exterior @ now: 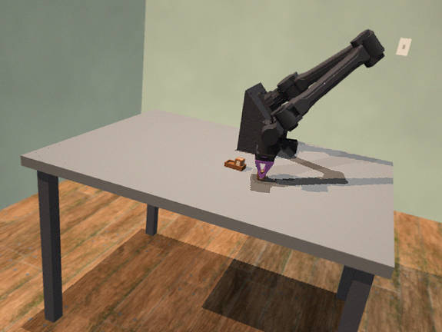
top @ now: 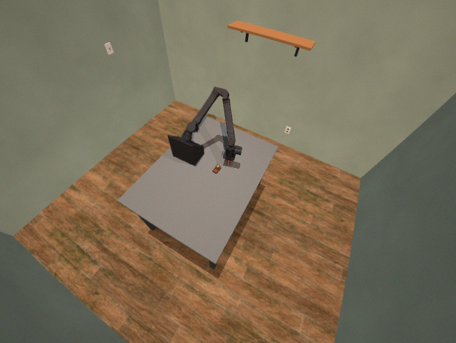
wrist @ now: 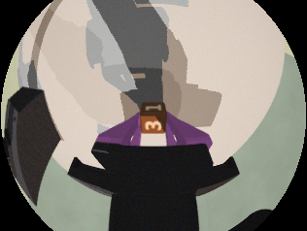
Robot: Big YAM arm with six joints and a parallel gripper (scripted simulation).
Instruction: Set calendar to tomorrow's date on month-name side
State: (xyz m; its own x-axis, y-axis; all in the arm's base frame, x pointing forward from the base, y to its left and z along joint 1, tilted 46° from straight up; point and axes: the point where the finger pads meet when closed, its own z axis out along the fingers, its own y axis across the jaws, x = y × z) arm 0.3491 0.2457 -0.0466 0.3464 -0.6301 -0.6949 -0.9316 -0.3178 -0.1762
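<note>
Right at the lens of the wrist view, the gripper (wrist: 153, 131) is clamped on one calendar cube (wrist: 153, 123), whose orange face shows a 3 and its upper face a 1. From outside, that cube (exterior: 260, 177) sits at the purple fingertips low over the grey table (exterior: 142, 161). Just beside it lies the tray (exterior: 233, 165) holding the other cube (exterior: 239, 161); its digit is too small to read.

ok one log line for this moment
gripper: shut on cube | cube: low over table, outside tray | tray: one cube inside
</note>
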